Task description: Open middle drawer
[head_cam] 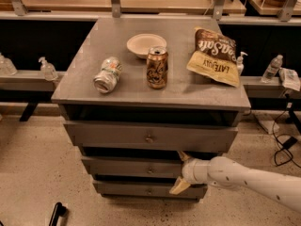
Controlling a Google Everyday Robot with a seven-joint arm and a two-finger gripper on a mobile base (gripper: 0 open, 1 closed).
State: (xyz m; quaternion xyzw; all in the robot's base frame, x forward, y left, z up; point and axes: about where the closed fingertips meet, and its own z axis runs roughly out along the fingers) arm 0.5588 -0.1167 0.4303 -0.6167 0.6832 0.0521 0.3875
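The grey cabinet has three drawers. The middle drawer [136,167] is a shallow grey front with a small round knob [150,170] at its centre, below the taller top drawer [149,136] and above the bottom drawer [141,189]. My gripper [180,171] comes in from the right on a white arm. Its two tan fingers are spread open, one above and one below the right part of the middle drawer's front, a little right of the knob. It holds nothing.
On the cabinet top [84,74] lie a crushed can [106,74], a white bowl [146,45], an upright brown can [156,68] and a chip bag [214,56]. Bottles stand on low shelves on both sides. Cables lie on the floor at right.
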